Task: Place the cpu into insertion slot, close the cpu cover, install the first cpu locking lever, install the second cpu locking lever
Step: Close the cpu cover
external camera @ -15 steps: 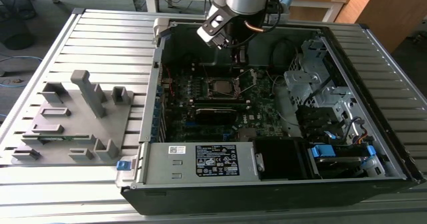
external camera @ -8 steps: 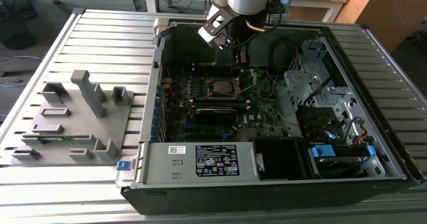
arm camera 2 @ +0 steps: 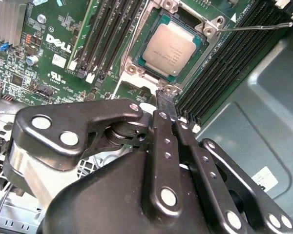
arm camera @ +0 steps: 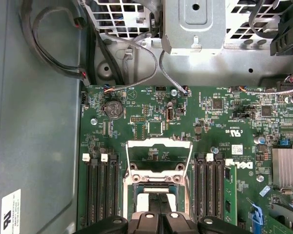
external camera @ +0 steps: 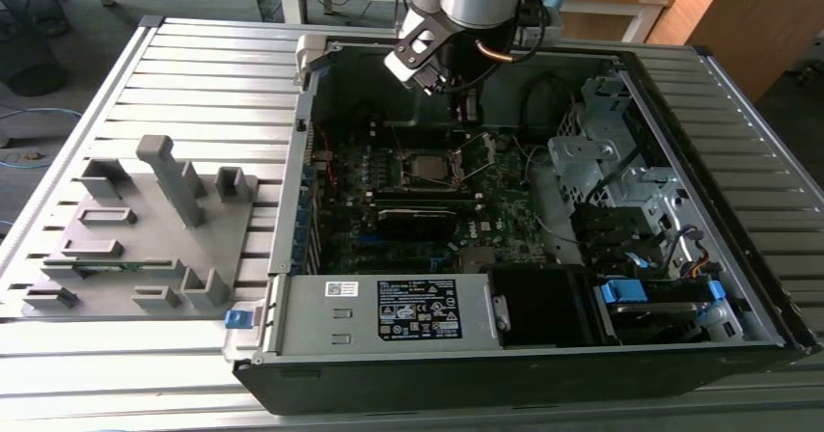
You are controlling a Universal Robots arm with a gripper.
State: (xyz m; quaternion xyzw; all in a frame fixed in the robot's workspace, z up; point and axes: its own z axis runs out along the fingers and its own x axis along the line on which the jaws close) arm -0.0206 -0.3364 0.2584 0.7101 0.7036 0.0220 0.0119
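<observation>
Gripper (arm camera 2: 166, 99) (closed, empty) hovers just beside cpu (arm camera 2: 172, 48).

cpu (arm camera 2: 169, 48): there was one
cover (arm camera: 158, 143): there was one
gripper (arm camera 2: 165, 98): there was one
case (external camera: 515, 379): there was one

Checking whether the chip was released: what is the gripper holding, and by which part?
Nothing: the gripper is shut and empty; the cpu lies in the insertion slot.

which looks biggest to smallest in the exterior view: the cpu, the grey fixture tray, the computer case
1. computer case
2. grey fixture tray
3. cpu, by far the smallest

The gaps are wide, so nearness to the camera does not change the order.
</observation>
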